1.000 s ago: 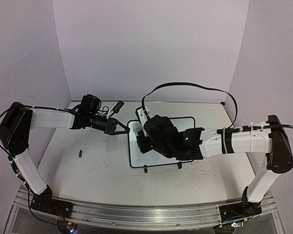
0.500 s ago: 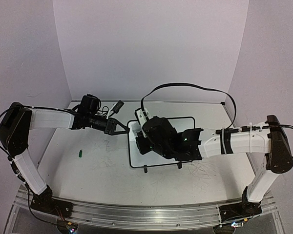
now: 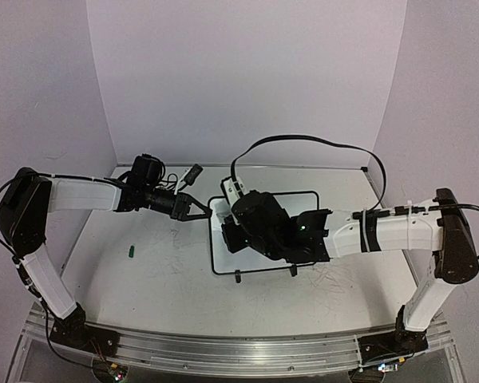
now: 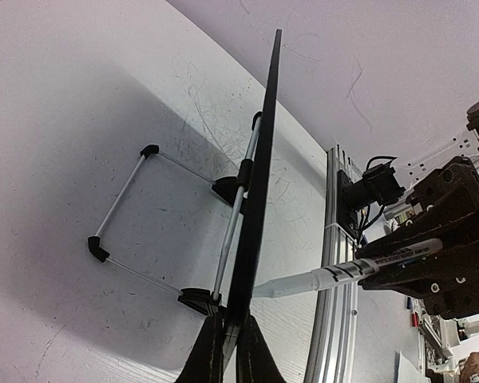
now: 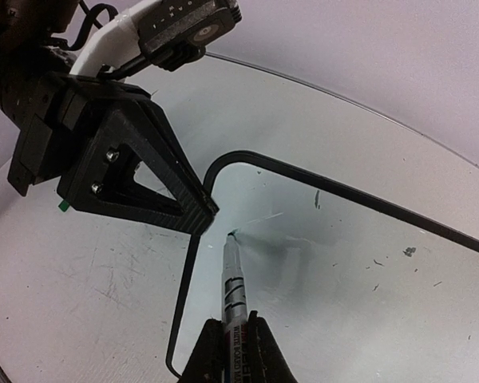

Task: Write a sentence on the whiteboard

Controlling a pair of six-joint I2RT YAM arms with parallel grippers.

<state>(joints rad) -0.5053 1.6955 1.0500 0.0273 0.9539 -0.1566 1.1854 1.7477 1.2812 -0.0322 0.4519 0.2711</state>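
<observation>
The whiteboard [image 3: 221, 257] stands tilted on its feet mid-table, mostly covered by my right wrist. My left gripper [image 3: 199, 212] is shut on its left rim; the left wrist view shows the board edge-on [image 4: 261, 175] between the fingers [image 4: 230, 351]. My right gripper [image 5: 234, 345] is shut on a whiteboard marker [image 5: 233, 275]. The marker's tip touches the board [image 5: 343, 263] near its upper left corner, beside a left finger [image 5: 136, 171]. A tiny dark mark sits at the tip. No green words of the sentence show, only a few specks.
A small green marker cap [image 3: 132, 251] lies on the table to the left. The board's wire stand [image 4: 120, 199] spreads behind it. Faint grey scribbles mark the table. The aluminium rail [image 3: 239, 351] runs along the near edge; walls close in on three sides.
My right wrist with the marker has edged slightly left and up over the board. The left arm and the board have not moved.
</observation>
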